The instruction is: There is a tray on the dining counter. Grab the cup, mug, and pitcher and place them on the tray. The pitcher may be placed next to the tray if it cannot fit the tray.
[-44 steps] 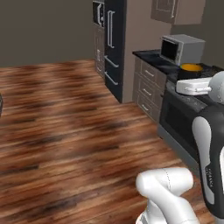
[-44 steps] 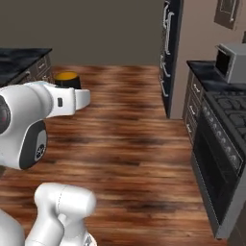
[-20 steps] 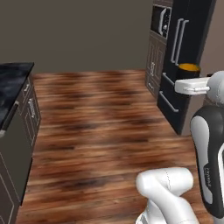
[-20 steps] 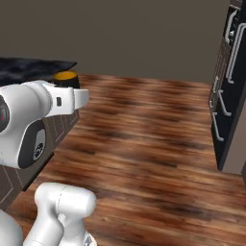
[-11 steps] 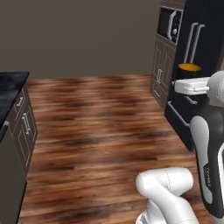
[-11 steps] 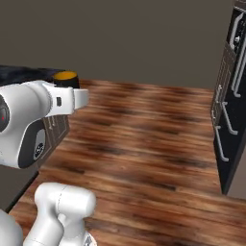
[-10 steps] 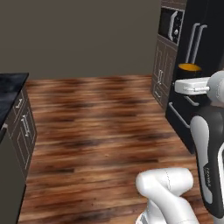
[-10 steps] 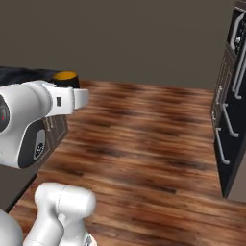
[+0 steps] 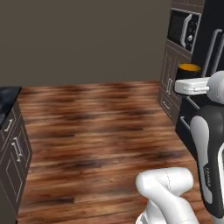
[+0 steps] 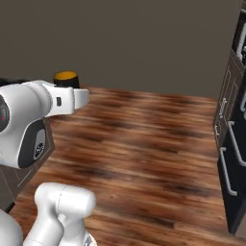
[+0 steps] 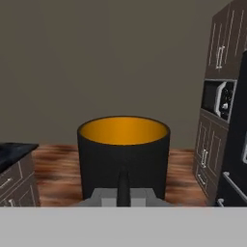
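Note:
The mug (image 11: 123,154), black with an orange inside, sits close in front of the hand camera with its handle side toward me. My gripper (image 11: 123,187) is shut on the mug, its dark handle showing against its wall. In the left base view the mug (image 9: 189,70) rides on top of the white hand at the right, high above the floor. In the right base view the mug (image 10: 66,78) sits just behind the hand at the left. The tray, cup and pitcher are out of view.
A black-topped counter (image 9: 6,95) with dark drawers stands at the left edge, also a counter corner (image 11: 13,148). Tall dark cabinets with a built-in microwave (image 9: 184,29) and a black fridge (image 10: 234,158) line the right. Wooden floor (image 9: 96,131) lies open ahead, ending at a grey wall.
The whole picture has swung as the base turns: the cabinets and fridge slid to the right and a plain wall came into view. The mug stays held at the same height.

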Controlling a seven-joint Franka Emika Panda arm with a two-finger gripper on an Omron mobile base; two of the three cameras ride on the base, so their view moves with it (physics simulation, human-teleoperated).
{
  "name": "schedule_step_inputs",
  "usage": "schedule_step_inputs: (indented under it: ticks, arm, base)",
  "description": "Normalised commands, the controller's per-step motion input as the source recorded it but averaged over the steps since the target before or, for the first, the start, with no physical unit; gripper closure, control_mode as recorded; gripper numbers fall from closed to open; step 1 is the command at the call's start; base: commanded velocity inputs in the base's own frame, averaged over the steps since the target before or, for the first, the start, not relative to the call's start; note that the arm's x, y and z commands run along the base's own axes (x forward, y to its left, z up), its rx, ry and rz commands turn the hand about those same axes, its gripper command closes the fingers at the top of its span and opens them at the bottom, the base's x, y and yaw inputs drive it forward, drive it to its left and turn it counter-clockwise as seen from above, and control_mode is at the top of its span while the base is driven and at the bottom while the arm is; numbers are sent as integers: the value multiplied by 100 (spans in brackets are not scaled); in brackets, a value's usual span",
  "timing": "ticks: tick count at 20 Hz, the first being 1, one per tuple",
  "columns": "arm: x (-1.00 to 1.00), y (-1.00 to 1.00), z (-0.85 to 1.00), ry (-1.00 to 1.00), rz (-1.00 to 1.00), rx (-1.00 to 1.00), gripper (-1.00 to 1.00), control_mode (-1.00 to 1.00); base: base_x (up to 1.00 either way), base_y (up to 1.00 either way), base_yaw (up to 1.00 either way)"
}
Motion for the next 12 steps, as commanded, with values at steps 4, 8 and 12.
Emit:
schedule_step_inputs:
  ticks: [4, 8, 12]
  arm:
    - [0, 0, 0, 0, 0, 0, 100, 100]
    - [0, 0, 0, 0, 0, 0, 100, 100]
    - [0, 0, 0, 0, 0, 0, 100, 100]
  base:
    - [100, 0, 0]
    - [100, 0, 0]
    - [100, 0, 0]
